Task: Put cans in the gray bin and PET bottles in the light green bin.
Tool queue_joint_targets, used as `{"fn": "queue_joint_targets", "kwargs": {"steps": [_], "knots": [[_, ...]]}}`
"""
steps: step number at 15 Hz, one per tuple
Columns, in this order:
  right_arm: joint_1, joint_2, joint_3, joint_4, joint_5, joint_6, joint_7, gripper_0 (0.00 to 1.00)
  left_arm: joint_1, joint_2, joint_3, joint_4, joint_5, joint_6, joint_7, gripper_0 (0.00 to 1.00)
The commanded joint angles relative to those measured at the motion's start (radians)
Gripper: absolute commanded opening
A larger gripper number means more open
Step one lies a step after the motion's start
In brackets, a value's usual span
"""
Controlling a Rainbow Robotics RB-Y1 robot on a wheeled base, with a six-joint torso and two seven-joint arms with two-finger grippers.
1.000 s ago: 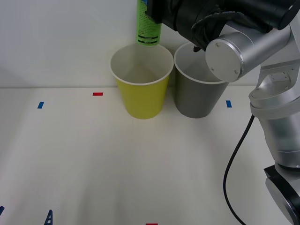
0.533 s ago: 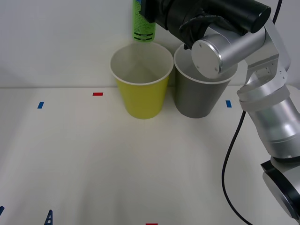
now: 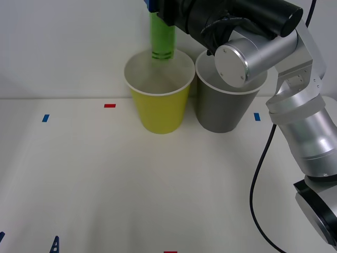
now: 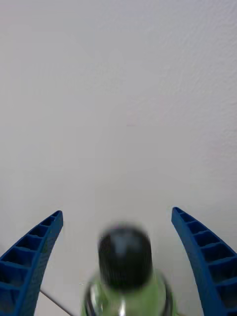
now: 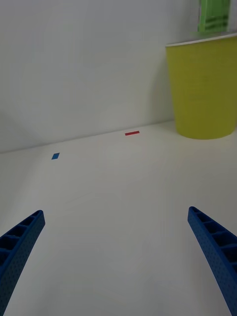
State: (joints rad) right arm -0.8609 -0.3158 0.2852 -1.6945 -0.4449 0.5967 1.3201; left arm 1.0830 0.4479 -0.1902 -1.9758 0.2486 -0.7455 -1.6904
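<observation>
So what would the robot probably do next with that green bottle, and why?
Probably just lift the right gripper away. Its blue fingers are spread wide of the bottle, which looks blurred, as if dropping straight over the light green bin, the right place for it. The gray bin beside it is for cans.

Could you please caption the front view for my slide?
Right gripper open above the lime-green tapered bin, green-labelled bottle dropping in, beside the dark gray bin.

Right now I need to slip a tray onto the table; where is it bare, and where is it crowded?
Bare: the table in front of the light green bin and gray bin. Crowded: the back, where the open right gripper hangs over the green bottle.
</observation>
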Motion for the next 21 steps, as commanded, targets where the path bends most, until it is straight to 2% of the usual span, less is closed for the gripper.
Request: {"fn": "queue_joint_targets", "kwargs": {"steps": [1, 14, 21], "knots": [[-0.001, 0.0, 0.0, -0.007, -0.009, 0.0, 0.005, 1.0, 0.0, 0.0, 0.0, 0.0, 0.0, 0.0, 0.0, 1.0], [0.013, -0.019, 0.0, -0.04, -0.021, 0.0, 0.044, 1.0, 0.0, 0.0, 0.0, 0.0, 0.0, 0.0, 0.0, 1.0], [0.252, -0.118, -0.046, -0.34, -0.021, 0.0, 0.05, 1.0, 0.0, 0.0, 0.0, 0.0, 0.0, 0.0, 0.0, 1.0]]}}
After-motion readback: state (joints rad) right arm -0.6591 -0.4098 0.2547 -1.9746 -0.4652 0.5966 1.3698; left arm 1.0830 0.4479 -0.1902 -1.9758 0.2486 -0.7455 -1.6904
